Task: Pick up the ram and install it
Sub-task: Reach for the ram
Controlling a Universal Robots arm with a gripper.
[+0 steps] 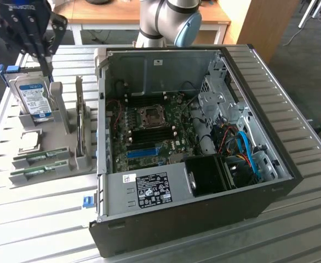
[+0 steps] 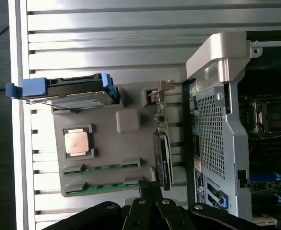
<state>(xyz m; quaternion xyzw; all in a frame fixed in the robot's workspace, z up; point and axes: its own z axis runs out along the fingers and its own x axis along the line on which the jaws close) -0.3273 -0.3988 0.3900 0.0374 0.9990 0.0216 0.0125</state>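
Two alike green sticks lie side by side in slots of the grey holder point(image 1: 62, 118). I take the ram point(image 1: 43, 157) point(image 2: 102, 167) to be the one nearer the CPU chip, with its look-alike point(image 1: 37, 172) point(image 2: 99, 188) beside it; which is which I cannot tell for sure. My gripper point(image 1: 43, 64) point(image 2: 148, 186) hangs above the holder's back end, over the hard drive, well above the sticks. It is shut with nothing between its fingers. The open computer case point(image 1: 103, 131) lies to the exterior view's right, its motherboard point(image 1: 149, 126) exposed.
A blue-labelled hard drive point(image 1: 32, 96) point(image 2: 73, 93) stands upright in the holder. A CPU chip point(image 1: 29, 141) point(image 2: 78, 142) lies flat behind the sticks. A card point(image 1: 82, 123) stands on edge between holder and case. The slatted metal table point(image 1: 34, 219) runs all around.
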